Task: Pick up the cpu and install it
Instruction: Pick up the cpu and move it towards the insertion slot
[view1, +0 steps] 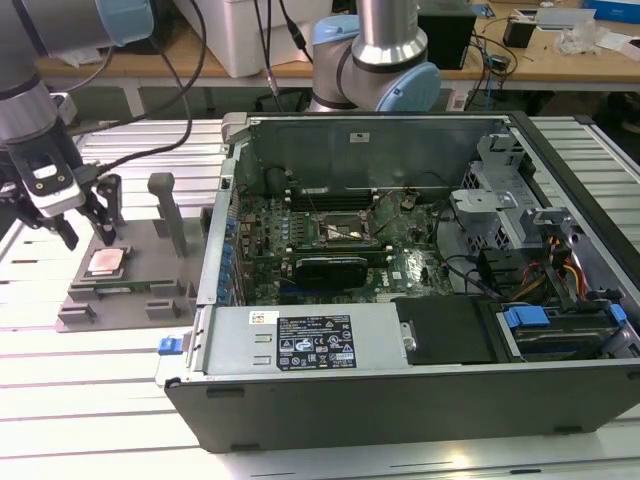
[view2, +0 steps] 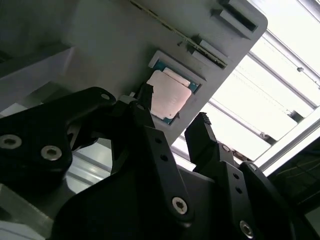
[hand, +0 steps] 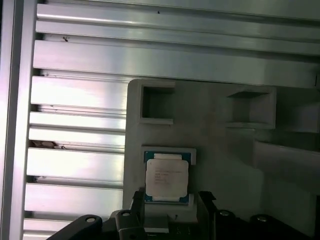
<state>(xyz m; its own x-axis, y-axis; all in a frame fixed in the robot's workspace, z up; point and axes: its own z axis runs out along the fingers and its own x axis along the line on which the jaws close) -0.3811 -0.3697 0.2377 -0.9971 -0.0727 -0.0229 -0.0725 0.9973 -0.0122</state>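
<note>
Over at the exterior view's left, one cpu lying flat in a shallow square recess of one grey tray, set on the slatted table just beside one open computer case. Raised holder walls at the chip's two opposite ends (room on both flanks). One gripper hovering just above, pointed down. Two fingers spread wide in the second wrist view, one to each side of the chip, pinching nothing.
</note>
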